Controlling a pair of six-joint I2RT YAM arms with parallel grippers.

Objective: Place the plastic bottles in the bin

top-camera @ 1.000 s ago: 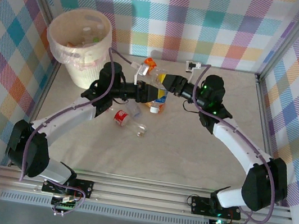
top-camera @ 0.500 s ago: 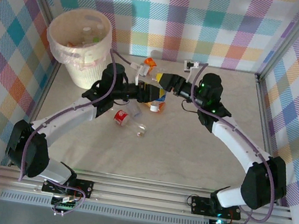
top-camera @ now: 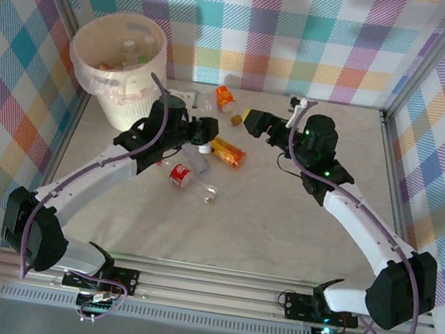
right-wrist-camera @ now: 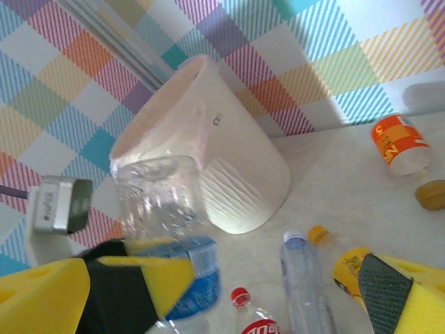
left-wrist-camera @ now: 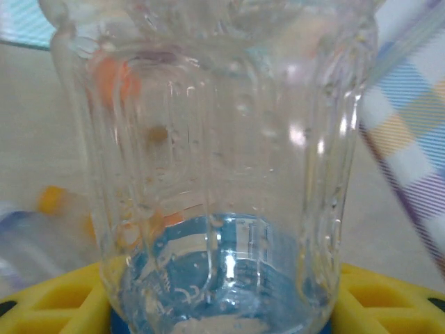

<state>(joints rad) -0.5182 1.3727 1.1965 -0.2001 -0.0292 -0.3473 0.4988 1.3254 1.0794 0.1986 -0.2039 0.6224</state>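
My left gripper (top-camera: 204, 130) (left-wrist-camera: 222, 306) is shut on a clear plastic bottle (left-wrist-camera: 222, 174) (right-wrist-camera: 156, 198) with a blue label, its yellow fingers (left-wrist-camera: 389, 299) at both sides of the label. My right gripper (top-camera: 255, 121) (right-wrist-camera: 229, 299) hangs open just right of it, nothing between its fingers. The cream-white bin (top-camera: 120, 66) (right-wrist-camera: 229, 167) stands at the back left, several bottles inside. On the table lie an orange-label bottle (top-camera: 225, 97) (right-wrist-camera: 400, 142), a yellow-orange bottle (top-camera: 229, 153) (right-wrist-camera: 351, 268), a red-label bottle (top-camera: 180, 175) (right-wrist-camera: 243, 309) and a clear white-capped bottle (right-wrist-camera: 302, 278).
A loose brown cap (top-camera: 236, 120) (right-wrist-camera: 431, 195) lies between the two grippers. Checked walls close the table at the back and both sides, with metal rails (top-camera: 212, 288) along the near edge. Open tabletop (top-camera: 282, 219) lies in front and to the right.
My right gripper has opened, let go of the clear bottle and drawn back to the right. The left gripper keeps the bottle and has shifted slightly left, uncovering the yellow-orange bottle.
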